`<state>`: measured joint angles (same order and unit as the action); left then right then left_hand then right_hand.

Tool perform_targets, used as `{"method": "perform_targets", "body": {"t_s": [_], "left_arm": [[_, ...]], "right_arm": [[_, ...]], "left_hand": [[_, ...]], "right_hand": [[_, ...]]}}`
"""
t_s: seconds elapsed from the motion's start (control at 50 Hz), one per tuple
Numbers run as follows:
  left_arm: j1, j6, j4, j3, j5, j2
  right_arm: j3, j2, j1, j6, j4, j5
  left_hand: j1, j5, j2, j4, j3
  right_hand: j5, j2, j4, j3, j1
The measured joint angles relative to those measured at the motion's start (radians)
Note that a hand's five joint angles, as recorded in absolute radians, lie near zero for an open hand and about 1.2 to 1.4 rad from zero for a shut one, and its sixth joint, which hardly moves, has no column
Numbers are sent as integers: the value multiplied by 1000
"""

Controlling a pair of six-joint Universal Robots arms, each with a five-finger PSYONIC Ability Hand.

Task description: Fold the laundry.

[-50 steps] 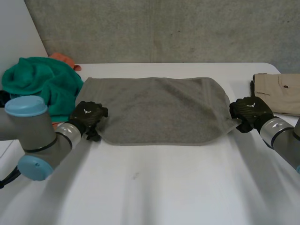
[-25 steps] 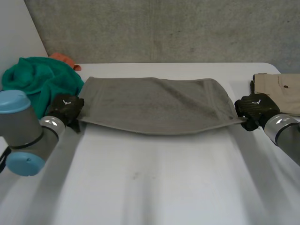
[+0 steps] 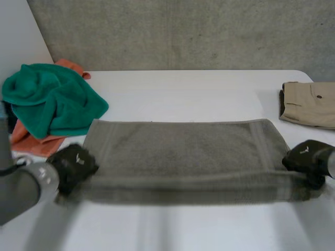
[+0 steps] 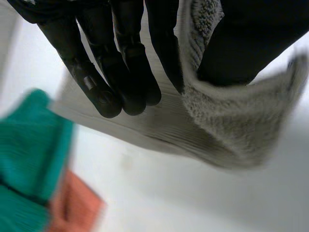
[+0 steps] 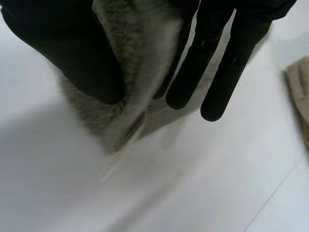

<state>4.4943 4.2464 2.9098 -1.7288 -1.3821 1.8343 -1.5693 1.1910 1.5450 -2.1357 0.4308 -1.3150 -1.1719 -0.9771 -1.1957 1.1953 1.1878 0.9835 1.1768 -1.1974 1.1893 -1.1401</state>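
**The grey towel (image 3: pixel 183 151), pinched at both near corners**

It's spread wide across the middle of your white table (image 3: pixel 183 89), with its near edge stretched between the two hands. Your left hand (image 3: pixel 73 166) has the near left corner caught between thumb and fingers. Your right hand (image 3: pixel 309 159) clamps the near right corner the same way. Past the towel's left end, a green cloth (image 3: pixel 52 99) is heaped over an orange cloth (image 3: pixel 29 141). At the far right lies a folded beige garment (image 3: pixel 309 103).
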Motion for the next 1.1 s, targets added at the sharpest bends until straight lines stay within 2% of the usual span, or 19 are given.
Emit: {"method": "perform_targets", "body": {"t_s": [0.08, 0.16, 0.26, 0.28, 0.3, 0.38, 0.44, 0.46, 0.5, 0.52, 0.54, 0.56, 0.58, 0.6, 0.66, 0.84, 0.96, 1.1], "left_arm": [[-33, -20, 100, 134, -9, 111], [-67, -47, 205, 352, -19, 287], [-86, -65, 232, 600, -19, 483], [-86, -65, 232, 600, -19, 483], [-91, -69, 230, 690, -16, 554], [-97, -71, 232, 812, -8, 648], [-99, -74, 247, 857, 2, 684], [-100, -77, 261, 874, 10, 699], [-99, -81, 278, 881, 18, 709], [-99, -85, 293, 880, 24, 712], [-99, -88, 304, 873, 27, 710], [-98, -93, 313, 861, 29, 705], [-98, -97, 321, 848, 30, 698], [-97, -102, 327, 832, 30, 689], [-96, -118, 339, 784, 30, 659], [-79, -161, 364, 740, 55, 636], [-41, -87, 437, 863, 83, 734], [-10, -7, 502, 962, 189, 798]], "right_arm": [[66, -71, 27, -94, -90, -38], [157, -152, 61, -212, -207, -93], [231, -215, 89, -281, -343, -116], [231, -215, 89, -281, -343, -116], [259, -244, 100, -292, -399, -119], [311, -304, 119, -297, -480, -126], [344, -341, 129, -298, -516, -138], [364, -362, 134, -299, -535, -150], [383, -384, 140, -301, -550, -169], [397, -399, 144, -303, -558, -187], [406, -409, 148, -305, -563, -202], [412, -417, 153, -308, -565, -217], [414, -420, 155, -309, -565, -222], [416, -426, 161, -314, -564, -237], [411, -426, 171, -326, -562, -247], [399, -408, 183, -390, -575, -184], [442, -445, 183, -403, -623, -200], [438, -455, 205, -377, -635, -250]], "left_hand": [[0, 0, 0, 0, 0], [0, 0, 0, 3, 0], [0, 1, 0, 3, 1], [0, 1, 0, 3, 1], [0, 1, 0, 3, 1], [0, 1, 0, 3, 1], [40, 25, 53, -52, -50], [248, 194, 239, -237, -230], [248, 194, 239, -237, -230], [713, 613, 675, -661, -646], [850, 758, 817, -809, -791], [935, 852, 911, -910, -901], [971, 899, 956, -961, -950], [978, 915, 971, -977, -965], [979, 928, 987, -996, -980], [979, 928, 987, -996, -980], [979, 928, 987, -996, -980], [979, 928, 987, -996, -980]], "right_hand": [[0, 0, 0, 0, 0], [0, 0, 0, 0, 0], [0, 0, 0, 0, 0], [0, 0, 0, 0, 0], [0, 0, 0, 0, 0], [0, 0, 0, 0, 0], [-11, -13, 14, -14, 8], [-102, -134, 127, -139, 99], [-349, -370, 369, -368, 330], [-554, -593, 583, -584, 552], [-713, -732, 716, -718, 708], [-764, -784, 769, -771, 758], [-868, -898, 899, -896, 862], [-933, -960, 967, -966, 915], [-941, -970, 989, -982, 916], [-941, -970, 990, -982, 916], [-941, -970, 990, -982, 916], [-941, -970, 990, -982, 916]]}}
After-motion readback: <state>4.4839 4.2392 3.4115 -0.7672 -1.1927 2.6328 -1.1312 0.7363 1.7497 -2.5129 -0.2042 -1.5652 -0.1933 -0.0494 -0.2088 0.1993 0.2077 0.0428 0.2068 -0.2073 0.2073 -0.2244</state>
